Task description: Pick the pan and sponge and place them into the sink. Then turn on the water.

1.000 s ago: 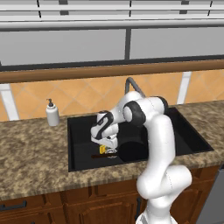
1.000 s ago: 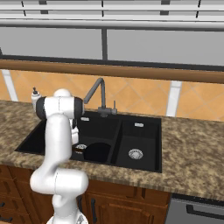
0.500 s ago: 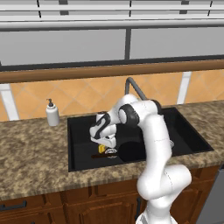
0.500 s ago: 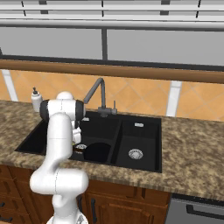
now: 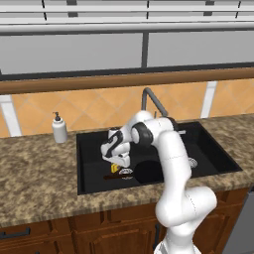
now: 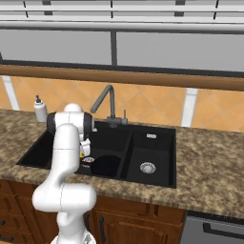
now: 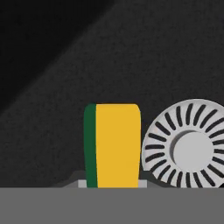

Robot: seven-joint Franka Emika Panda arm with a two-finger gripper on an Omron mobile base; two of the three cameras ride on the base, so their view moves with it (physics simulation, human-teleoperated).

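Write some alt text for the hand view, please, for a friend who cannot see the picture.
A yellow sponge with a green scouring layer along its left side stands on end at the bottom middle, over the dark floor of the black sink. Just to its right lies a round silver drain with radial slots. The gripper's fingertips show on either side of the sponge's lower end.

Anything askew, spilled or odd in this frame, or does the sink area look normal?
Nothing stands out. The pan lies in the left basin of the sink, its handle pointing left. The gripper hangs low over that basin with the sponge at its tips, beside the round drain. No water runs from the faucet.
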